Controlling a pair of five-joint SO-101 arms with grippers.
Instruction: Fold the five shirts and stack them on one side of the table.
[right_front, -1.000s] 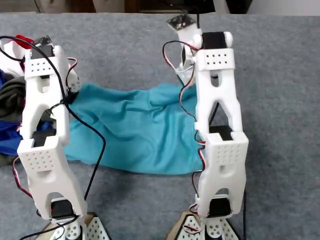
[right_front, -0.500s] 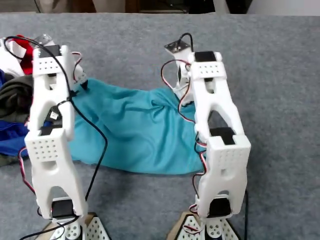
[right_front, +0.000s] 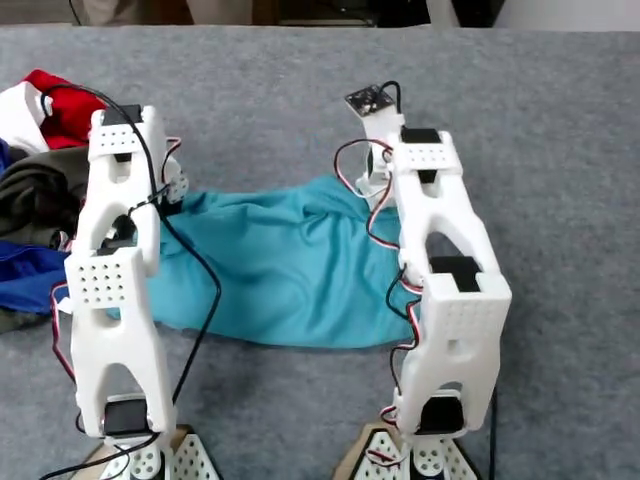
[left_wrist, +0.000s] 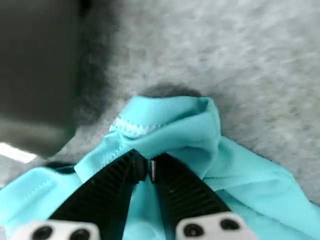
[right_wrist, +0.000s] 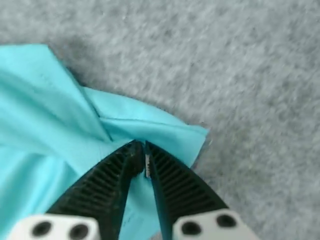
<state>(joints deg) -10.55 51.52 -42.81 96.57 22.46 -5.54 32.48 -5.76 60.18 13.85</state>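
Open room: bare grey table (right_front: 540, 150) runs wide to the right of the right arm and across the whole far side beyond the cloth. The left edge is crowded by a pile of loose shirts (right_front: 35, 190): red and white on the far side, dark olive in the middle, blue nearest the arm bases. The left arm stands just beside this pile.

Change over the last 1 s: both arms have drawn back toward their bases. The teal shirt's far edge has come nearer with them. The left arm has shifted right, uncovering more of the red garment (right_front: 55, 105).

Teal shirt (right_front: 280, 265): 1 layer spread flat between the 2 arms, wrinkled through the middle, with its near hem lying ahead of the bases. It touches or overlaps the blue garment at its left end.

Left gripper (left_wrist: 149, 167): jaws pressed together, pinching a bunched, stitched fold at the shirt's far left corner. This is possibly a sleeve hem, though the close view is too soft to be sure.

Right gripper (right_wrist: 145, 152): jaws likewise closed, pinching a creased fold at the far right corner, with grey table just past the cloth edge.
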